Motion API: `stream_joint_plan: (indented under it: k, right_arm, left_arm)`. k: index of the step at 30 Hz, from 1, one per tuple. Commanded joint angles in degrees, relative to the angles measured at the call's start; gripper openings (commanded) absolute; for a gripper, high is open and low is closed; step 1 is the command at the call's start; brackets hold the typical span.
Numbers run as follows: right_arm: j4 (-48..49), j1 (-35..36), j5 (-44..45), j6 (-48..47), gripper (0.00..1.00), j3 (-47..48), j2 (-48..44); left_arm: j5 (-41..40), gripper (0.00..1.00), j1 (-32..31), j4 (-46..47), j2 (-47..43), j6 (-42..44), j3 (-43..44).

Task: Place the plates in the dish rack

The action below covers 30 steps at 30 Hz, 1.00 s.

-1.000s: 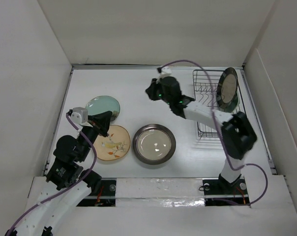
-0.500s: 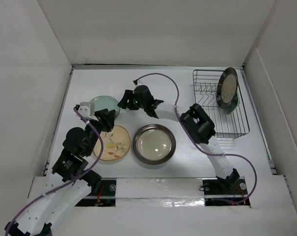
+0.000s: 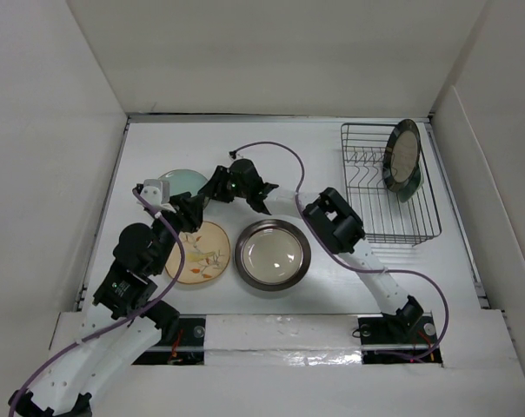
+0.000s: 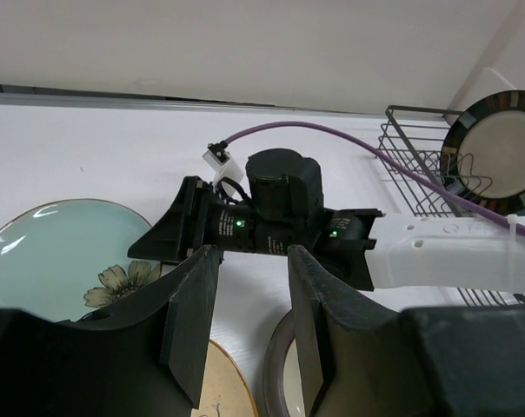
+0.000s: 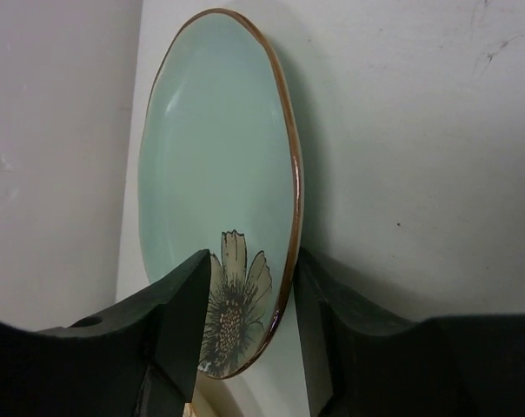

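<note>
Plates on the left half of the table are where the right arm reaches. It is stretched low across the table, its forearm passing behind the silver plate [image 3: 273, 254], with the right gripper [image 3: 209, 189] pointing left. The left arm is bent upward, and the left gripper [image 3: 189, 209] points away from its base, over the far edge of the tan plate [image 3: 200, 256].

One second ago the right gripper was over the back middle of the table. Half a second ago it was already close to the teal plate, and now it is at its rim. The left gripper has moved forward only a little.

The right gripper's fingers are apart, and the brown rim of the teal plate lies between them. I cannot tell whether a finger touches it. The left gripper's fingers are also apart and hold nothing. The teal plate lies flat, just beyond the tan plate. A dark-rimmed plate [image 3: 402, 155] stands upright in the dish rack.
</note>
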Motion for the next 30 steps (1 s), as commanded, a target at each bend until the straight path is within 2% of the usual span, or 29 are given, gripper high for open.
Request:
stream_joint_plan:
  k: [1, 2, 6, 9, 16, 22, 24, 27, 29, 30]
  right_arm:
    - [2.88, 0.74, -2.68, 4.36, 0.46, 2.62, 2.44]
    - [3.76, 0.74, -3.11, 6.28, 0.43, 2.53, 2.70]
    - [7.37, 0.74, -2.86, 8.05, 0.09, 0.95, 1.48]
    - [10.00, 0.74, -1.89, 7.53, 0.00, 0.16, -0.71]
    - [19.75, -1.37, 1.79, 5.16, 0.00, -5.46, -12.05]
    - [23.36, -6.20, 7.06, -2.05, 0.00, -18.54, -27.77]
    - [23.55, -9.00, 9.09, -5.29, 0.00, -25.46, -35.07]
    - [21.09, -12.26, 12.34, -11.79, 0.00, -30.85, -44.44]
    - [17.32, -15.95, 17.24, -15.57, 0.00, -36.56, -50.09]
    - [15.30, -17.18, 19.79, -20.46, 0.00, -38.32, -53.16]
  left_arm:
    - [-0.67, 0.35, 0.28, 2.91, -0.70, 0.75, 0.05]
    - [-0.32, 0.35, 0.28, 2.82, -0.87, 0.75, 0.14]
    - [-1.64, 0.35, 0.28, 2.82, -1.49, 0.83, 0.05]
    - [-0.50, 0.35, 0.28, 2.64, -1.67, 0.75, 0.23]
    - [-0.58, 0.35, 0.28, 2.38, -3.60, 0.48, -0.04]
    - [0.91, 0.35, 0.28, 2.29, -5.09, 0.04, 0.05]
    - [1.00, 0.35, 0.28, 2.11, -5.27, -0.13, 0.05]
    - [2.31, 0.36, 0.28, 1.59, -5.45, -0.40, 0.49]
    - [3.28, 0.36, 0.28, 1.67, -5.97, -0.57, 0.49]
    - [3.54, 0.36, 0.28, 1.76, -6.24, -0.66, 0.32]
